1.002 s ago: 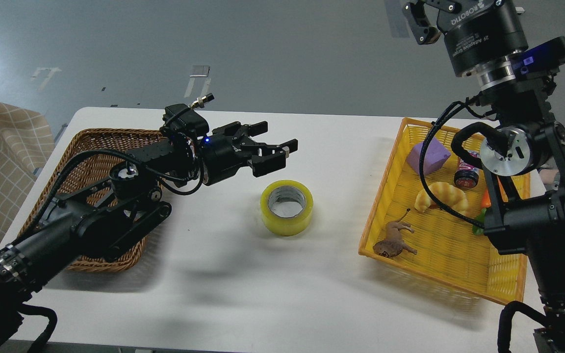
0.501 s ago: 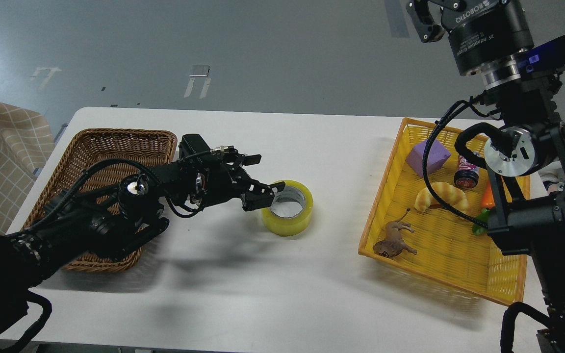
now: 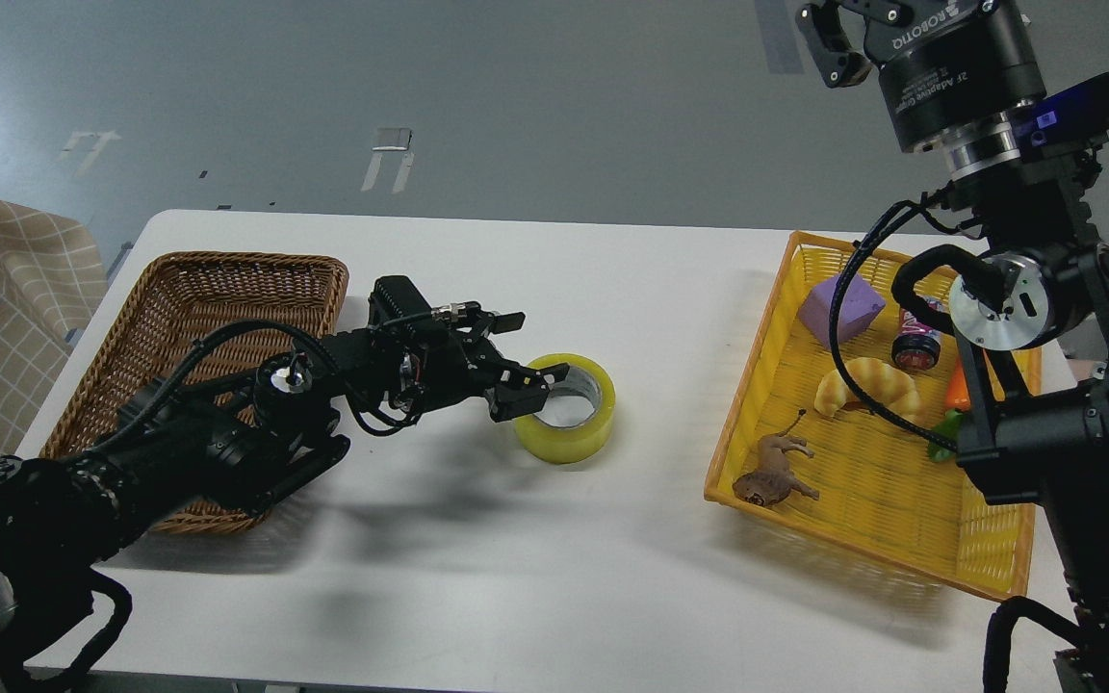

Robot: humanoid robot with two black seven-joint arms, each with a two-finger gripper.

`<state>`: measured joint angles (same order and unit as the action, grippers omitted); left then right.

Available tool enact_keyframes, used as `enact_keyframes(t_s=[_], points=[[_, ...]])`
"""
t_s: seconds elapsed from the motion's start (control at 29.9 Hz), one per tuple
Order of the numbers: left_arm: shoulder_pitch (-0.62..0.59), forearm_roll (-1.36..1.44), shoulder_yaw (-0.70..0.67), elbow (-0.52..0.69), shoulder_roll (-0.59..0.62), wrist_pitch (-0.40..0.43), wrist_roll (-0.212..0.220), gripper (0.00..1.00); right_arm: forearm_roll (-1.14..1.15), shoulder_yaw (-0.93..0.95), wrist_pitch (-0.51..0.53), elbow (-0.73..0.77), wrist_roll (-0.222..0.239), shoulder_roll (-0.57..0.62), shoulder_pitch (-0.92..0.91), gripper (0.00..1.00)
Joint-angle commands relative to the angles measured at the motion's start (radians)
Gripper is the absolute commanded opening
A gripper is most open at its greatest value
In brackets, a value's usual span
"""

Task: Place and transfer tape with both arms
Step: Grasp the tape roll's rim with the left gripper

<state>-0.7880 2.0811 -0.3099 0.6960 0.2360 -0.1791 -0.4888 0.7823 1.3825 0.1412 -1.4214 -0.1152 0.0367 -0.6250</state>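
The tape (image 3: 566, 422), a yellowish roll with a grey-white core, lies flat on the white table (image 3: 535, 577) near its middle. My left gripper (image 3: 528, 350) is open at the roll's left rim. Its near fingertip (image 3: 543, 377) is over the rim at the core's edge, and its far finger (image 3: 504, 320) is behind and left of the roll. Whether it touches the tape I cannot tell. My right gripper (image 3: 834, 38) is raised high at the top right, above the yellow basket, and its fingers are cut off by the view's top edge.
A brown wicker basket (image 3: 184, 289) stands at the left under my left arm. A yellow basket (image 3: 863, 520) at the right holds a purple block (image 3: 839, 304), a croissant toy (image 3: 868, 383), a brown animal figure (image 3: 774, 472) and a small can (image 3: 916, 339).
My left gripper has come almost straight down to the tape's left rim. The tape has not moved. The right arm has barely shifted.
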Motion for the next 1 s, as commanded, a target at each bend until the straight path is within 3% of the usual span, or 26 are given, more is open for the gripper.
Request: enact_keyframes(t_s=[0.0, 0.23, 0.47, 0.97], points=[[0.0, -0.004, 0.002, -0.003, -0.007, -0.002, 0.0, 0.8, 0.0, 0.001, 0.0, -0.001, 0.0, 0.0, 0.01, 1.0], [0.0, -0.003, 0.002, -0.001, -0.015, -0.002, 0.0, 0.8, 0.002, 0.004, 0.0, -0.002, 0.0, 0.0, 0.036, 1.0], [-0.014, -0.007, 0.086, -0.003, -0.001, -0.005, 0.0, 0.8, 0.0, 0.013, -0.002, -0.004, 0.0, -0.001, 0.037, 1.0], [-0.02, -0.021, 0.089, -0.052, -0.006, -0.003, 0.0, 0.78, 0.002, 0.013, -0.002, -0.004, 0.0, 0.0, 0.037, 1.0]])
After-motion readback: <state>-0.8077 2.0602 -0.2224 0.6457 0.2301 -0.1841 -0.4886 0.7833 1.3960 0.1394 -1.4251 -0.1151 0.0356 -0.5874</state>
